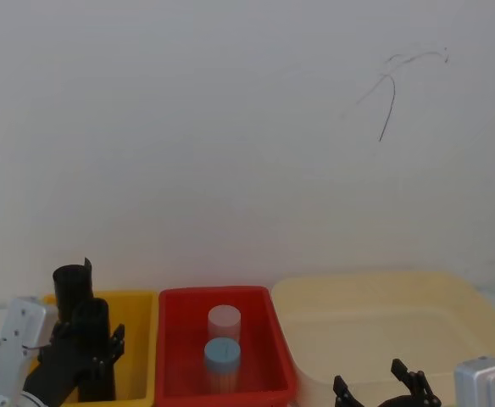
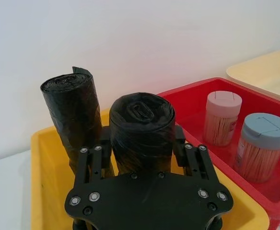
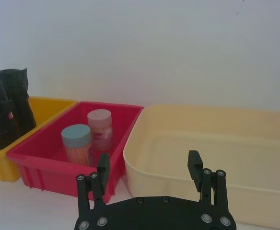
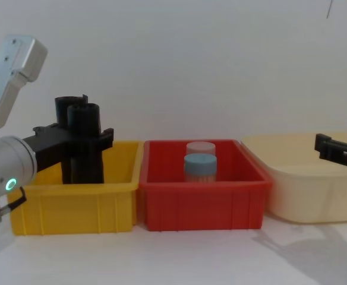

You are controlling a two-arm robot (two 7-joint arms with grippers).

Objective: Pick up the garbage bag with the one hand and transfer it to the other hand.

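**Bag gripped, not yet out of the bin**

The garbage bag (image 2: 141, 127) stands upright in the yellow bin (image 2: 41, 177), a second roll (image 2: 70, 112) just beside it. The left gripper (image 2: 141, 143) has a finger on each side and looks closed on the bag. The right gripper (image 3: 148, 167), by the cream tub (image 3: 236, 143), is wide open and holds nothing. The bag is slick plastic, so it might slip when lifted. It might also bump the second roll over.
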